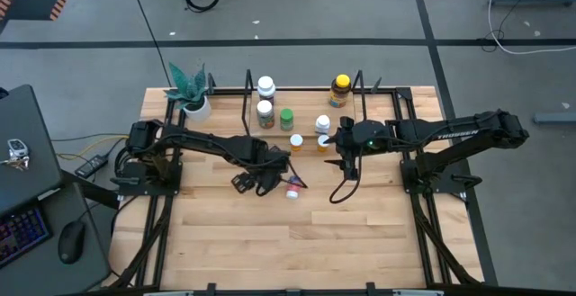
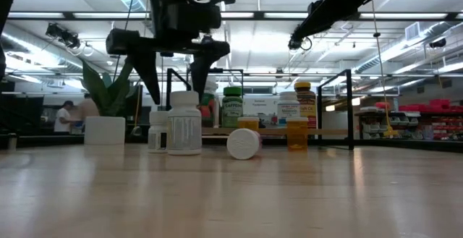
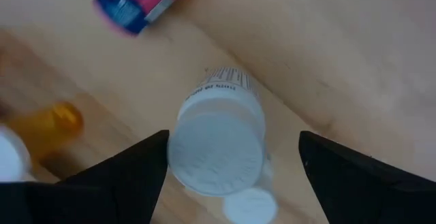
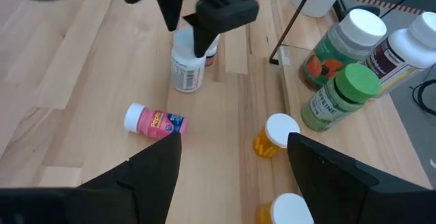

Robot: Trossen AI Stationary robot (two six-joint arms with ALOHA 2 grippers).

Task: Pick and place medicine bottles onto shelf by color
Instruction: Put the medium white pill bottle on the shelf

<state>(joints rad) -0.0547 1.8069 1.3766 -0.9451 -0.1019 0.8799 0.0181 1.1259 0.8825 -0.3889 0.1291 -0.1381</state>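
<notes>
Potted plant (image 1: 191,94) at table's (image 1: 297,251) far left corner; keyboard (image 1: 20,233), mouse (image 1: 72,240) on side desk.

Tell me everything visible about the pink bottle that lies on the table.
The pink bottle is a small pill bottle lying on its side on the bare wooden table. It has a white cap, a pink body and a blue band on the label; it looks like plastic. Nothing touches it. It lies near the upright white bottle under the open left gripper, apart from both.
</notes>
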